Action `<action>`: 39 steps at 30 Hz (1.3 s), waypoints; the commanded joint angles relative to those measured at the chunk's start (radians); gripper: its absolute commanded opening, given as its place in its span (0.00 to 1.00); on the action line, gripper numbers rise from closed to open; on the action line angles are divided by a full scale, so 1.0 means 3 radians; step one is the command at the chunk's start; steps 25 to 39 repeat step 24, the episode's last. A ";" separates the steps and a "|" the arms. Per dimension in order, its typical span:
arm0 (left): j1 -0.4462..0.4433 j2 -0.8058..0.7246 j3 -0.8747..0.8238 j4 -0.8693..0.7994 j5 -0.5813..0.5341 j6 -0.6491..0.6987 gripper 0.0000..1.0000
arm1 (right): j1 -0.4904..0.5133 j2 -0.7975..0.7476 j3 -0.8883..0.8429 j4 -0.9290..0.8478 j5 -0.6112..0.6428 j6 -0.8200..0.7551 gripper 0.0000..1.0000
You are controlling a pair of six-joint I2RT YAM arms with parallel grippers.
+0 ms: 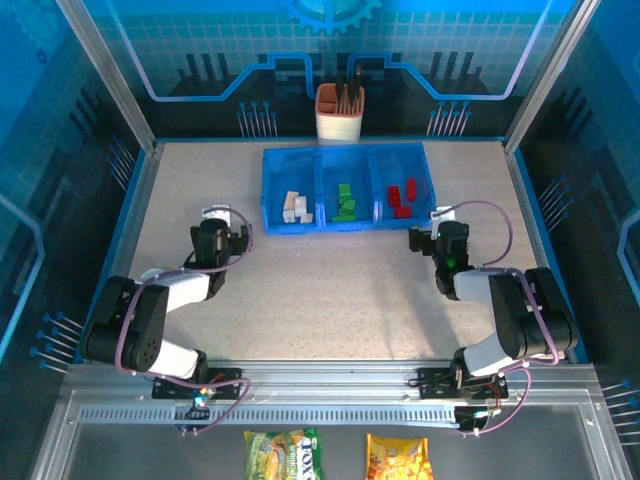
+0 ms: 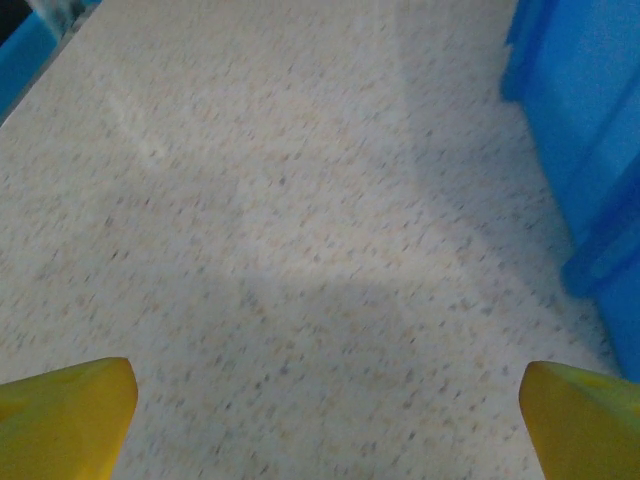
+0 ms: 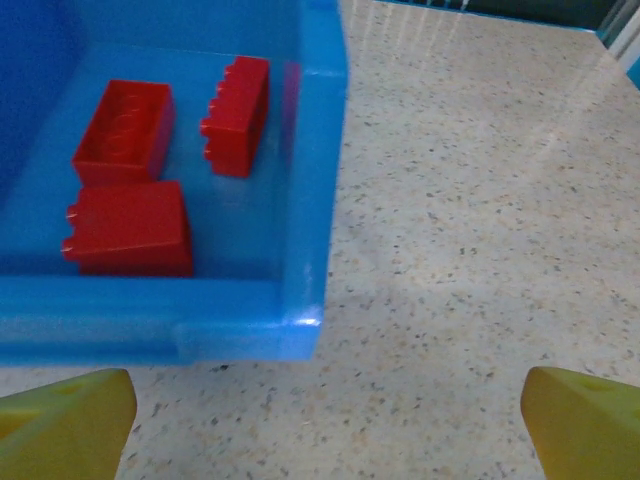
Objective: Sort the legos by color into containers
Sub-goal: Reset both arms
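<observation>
- desk (image 1: 330, 290): speckled beige, blue border.
- containers (image 1: 345, 227): one low translucent blue tray, three compartments side by side, at the far middle of the desk.
- left gripper (image 2: 320, 420): jaws spread wide, nothing between them, over bare desk near the tray's left wall.
- right gripper (image 3: 320, 425): jaws wide, holding nothing, just off the tray's near right corner.
- snack packets (image 1: 283, 455): two, green-yellow and orange-yellow, on the near side of the arm bases, off the desk.
- holder cup (image 1: 340, 112): orange and white, upright behind the tray.
- cream legos (image 1: 297, 207): left compartment, clustered.
- green legos (image 1: 345, 202): middle compartment, clustered.
- red legos (image 1: 402, 196): right compartment. The right wrist view shows three glossy, studded bricks, two of them touching, and one on its side near the right wall.
</observation>
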 commanded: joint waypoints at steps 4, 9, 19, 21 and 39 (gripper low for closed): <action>0.0359 0.0290 -0.0299 0.1189 0.0666 -0.0046 0.99 | -0.0109 0.0112 -0.0132 0.0769 -0.0356 -0.0030 1.00; 0.0379 0.0343 -0.0236 0.1156 0.0710 -0.0040 0.99 | -0.0114 0.0135 -0.0084 0.0715 -0.0376 -0.0041 1.00; 0.0363 0.0339 -0.0246 0.1163 0.0690 -0.0026 0.99 | -0.0115 0.0127 -0.0083 0.0696 -0.0400 -0.0048 1.00; 0.0364 0.0342 -0.0243 0.1163 0.0691 -0.0027 0.99 | -0.0137 0.0131 -0.0046 0.0622 -0.0586 -0.0086 1.00; 0.0363 0.0338 -0.0244 0.1163 0.0692 -0.0029 0.99 | -0.0166 0.0125 -0.0048 0.0624 -0.0651 -0.0072 1.00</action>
